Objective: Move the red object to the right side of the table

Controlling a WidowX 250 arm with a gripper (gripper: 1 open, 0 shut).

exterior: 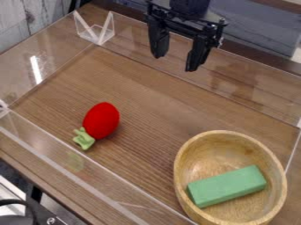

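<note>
The red object (101, 120), green leafy tip lower-left, lies on the wood-grain table (177, 97), left of centre.

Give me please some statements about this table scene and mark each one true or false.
1. The toy strawberry lies on the bare table, outside the wooden bowl. True.
2. The green block sits on the tabletop next to the bowl. False: it lies inside the bowl.
3. The tool is open and holds nothing. True.
4. The tool is clamped on the strawberry. False: it hangs near the far side of the table, well apart from the strawberry.
5. The strawberry's green leafy tip points toward the near-left edge. True.
</note>
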